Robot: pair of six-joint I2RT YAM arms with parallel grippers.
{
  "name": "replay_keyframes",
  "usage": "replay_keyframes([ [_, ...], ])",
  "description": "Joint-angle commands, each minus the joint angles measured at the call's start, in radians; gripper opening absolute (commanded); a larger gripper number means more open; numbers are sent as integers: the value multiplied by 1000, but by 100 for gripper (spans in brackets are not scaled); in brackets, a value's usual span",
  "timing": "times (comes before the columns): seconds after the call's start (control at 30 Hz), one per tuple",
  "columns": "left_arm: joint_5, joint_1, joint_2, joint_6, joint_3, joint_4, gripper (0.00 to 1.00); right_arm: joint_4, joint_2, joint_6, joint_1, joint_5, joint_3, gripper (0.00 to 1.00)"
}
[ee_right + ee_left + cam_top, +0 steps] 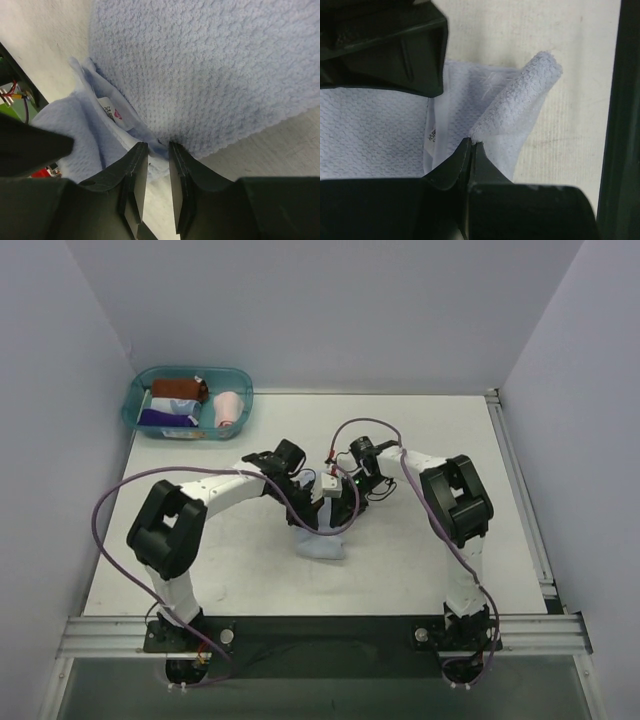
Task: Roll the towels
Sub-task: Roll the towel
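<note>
Currently folding and straightening the light blue towel (322,543), which lies on the table (390,570) at centre, beneath both wrists. Left gripper (472,142) is clenched tight on a thin edge of the cloth. Beyond its tips one edge of the towel is lifted into a loose fold, and the rest beside it lies flat. Right gripper (158,150) is closed to a narrow gap with a fold of the same towel's hem pinched between the fingers, near the white tag (111,111). Judgement: the roll is not started yet. The cloth is unrolled, and the lifted fold looks slack and skewed toward one corner. The pink towel (229,410) sits rolled in the teal tub (132,400) at the far left corner, next to a brown roll (180,389) and a purple roll (165,418); that one reads as done. Left to do: finish folding the blue towel, then roll it. Hidden: in the overhead view the arms cover most of the blue towel, with only its near end showing. The wrist views cut off its far edges, so the number of folds cannot be told, nor how deep the right grip goes.
</note>
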Motion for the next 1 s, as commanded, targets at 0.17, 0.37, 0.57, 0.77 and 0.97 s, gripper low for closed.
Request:
replay_keyframes([
  [0.17, -3, 44, 112, -35, 38, 48, 0, -48, -49, -20, -34, 44, -47, 34],
  [0.37, -34, 53, 142, -81, 67, 48, 0, -51, -169, 44, -116, -82, -100, 34],
  [0.57, -40, 55, 179, -145, 101, 17, 0, -45, -187, 173, -153, -230, -117, 34],
  [0.77, -23, 72, 216, -228, 111, 6, 0, -2, -177, 287, -151, -315, -140, 31],
  [0.97, -14, 92, 234, -245, 105, 6, 0, 90, -154, 404, -128, -370, -185, 26],
])
